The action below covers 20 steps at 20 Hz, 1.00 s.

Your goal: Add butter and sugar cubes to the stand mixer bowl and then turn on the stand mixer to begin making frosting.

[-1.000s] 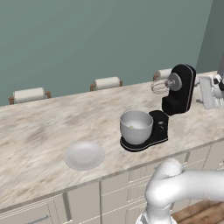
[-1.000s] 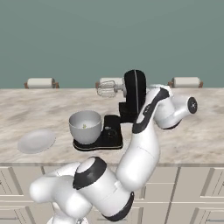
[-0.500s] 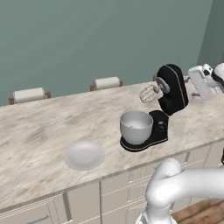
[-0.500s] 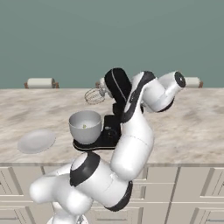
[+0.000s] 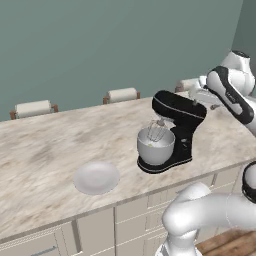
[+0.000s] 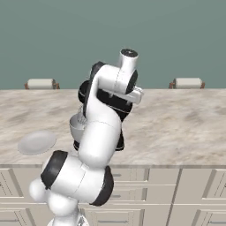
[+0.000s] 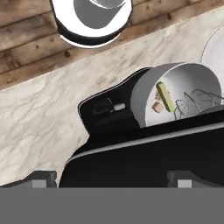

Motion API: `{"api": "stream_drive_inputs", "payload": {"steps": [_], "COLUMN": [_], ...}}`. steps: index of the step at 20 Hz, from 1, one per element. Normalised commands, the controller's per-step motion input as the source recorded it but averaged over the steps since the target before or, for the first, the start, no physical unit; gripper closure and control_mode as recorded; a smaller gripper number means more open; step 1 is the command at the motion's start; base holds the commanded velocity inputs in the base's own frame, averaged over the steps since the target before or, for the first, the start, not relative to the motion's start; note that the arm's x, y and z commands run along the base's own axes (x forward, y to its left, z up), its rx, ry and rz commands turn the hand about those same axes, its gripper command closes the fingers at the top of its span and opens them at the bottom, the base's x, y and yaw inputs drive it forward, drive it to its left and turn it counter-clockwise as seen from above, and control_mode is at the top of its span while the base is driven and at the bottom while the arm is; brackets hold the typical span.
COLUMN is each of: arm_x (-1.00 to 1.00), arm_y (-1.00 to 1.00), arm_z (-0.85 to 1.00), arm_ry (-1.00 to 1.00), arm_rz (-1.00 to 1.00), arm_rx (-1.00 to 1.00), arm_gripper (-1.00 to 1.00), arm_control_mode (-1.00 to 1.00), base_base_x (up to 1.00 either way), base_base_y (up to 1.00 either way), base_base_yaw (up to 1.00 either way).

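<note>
The long marbled beige stone counter (image 5: 45,150) is running across the room in front of a grey-green wall, with pale cabinet fronts below it. The white jointed robot arm (image 6: 99,132) is rising from the floor side of the counter and bending over the glossy black stand mixer (image 5: 176,131), which is sitting near the counter's front edge with its rounded head lowered over the bowl. In the left base view the arm's hand is hanging just behind and to the right of the mixer head. The two-finger gripper (image 7: 111,180) is looking down along the top of that head; its dark fingertips (image 7: 43,178) are standing spread as wide apart as they go, one just off the rear end of the head and the other over the head itself, and they are gripping nothing. The round silver-grey metal stand mixer bowl (image 5: 156,146) is sitting on the mixer's flat base, with the wire whisk (image 5: 156,131) dipping into it. The flat round white plate (image 5: 96,177) is lying on the counter to the left of the mixer, well apart from it. Inside the bowl, the small pale yellow-green butter stick (image 7: 164,95) is lying against the pale inner wall, and the tiny tan sugar cube (image 7: 157,107) is resting just beside it.
</note>
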Motion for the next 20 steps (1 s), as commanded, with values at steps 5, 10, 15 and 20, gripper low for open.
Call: {"api": "stream_drive_inputs", "payload": {"steps": [5,10,15,20], "arm_x": [-1.00,-1.00,-1.00,-0.78], "arm_y": [0.95,-0.11,-0.60,-0.39], "arm_z": [-0.70,0.70,0.46,0.00], "arm_ry": [-0.08,-0.33,-0.25,-0.02], "arm_rz": [0.34,0.22,0.11,0.01], "arm_rx": [-0.52,-0.03,0.10,0.22], "arm_gripper": [-1.00,-1.00,-1.00,-1.00], "arm_control_mode": [-1.00,-1.00,-1.00,-1.00], "base_base_x": [0.00,0.00,0.00,0.00], "base_base_y": [0.00,0.00,0.00,0.00], "base_base_yaw": [0.00,0.00,0.00,0.00]}}
